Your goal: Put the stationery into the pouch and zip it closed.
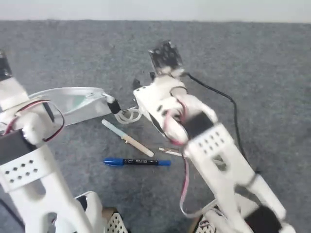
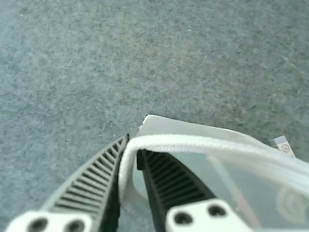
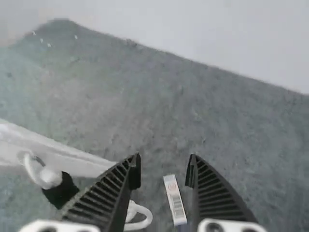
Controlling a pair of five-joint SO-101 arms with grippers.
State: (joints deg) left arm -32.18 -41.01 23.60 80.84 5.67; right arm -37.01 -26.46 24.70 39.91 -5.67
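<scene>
Clear plastic pouch with white zip rim (image 1: 77, 103): left of centre, rim pinched by left gripper (image 2: 131, 145). Right gripper (image 3: 161, 169): spread, empty, near pouch mouth. Blue marker pen (image 1: 137, 162), pale slim pen (image 1: 127, 138), another slim pen partly under right arm: 3 items outside pouch. Risk: thin rim slipping free, mouth collapsing.

We see a grey mat (image 1: 272, 58) & a wall (image 1: 155, 9).
Mat's fuzzy; the pale wall runs along its far edge.

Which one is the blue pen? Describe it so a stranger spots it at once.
Start at the grey felt table and find the clear plastic pouch. Nearer the camera than it, the blue-ended, dark-barrelled pen lies flat beside a pale stick; it alone shows blue.
</scene>
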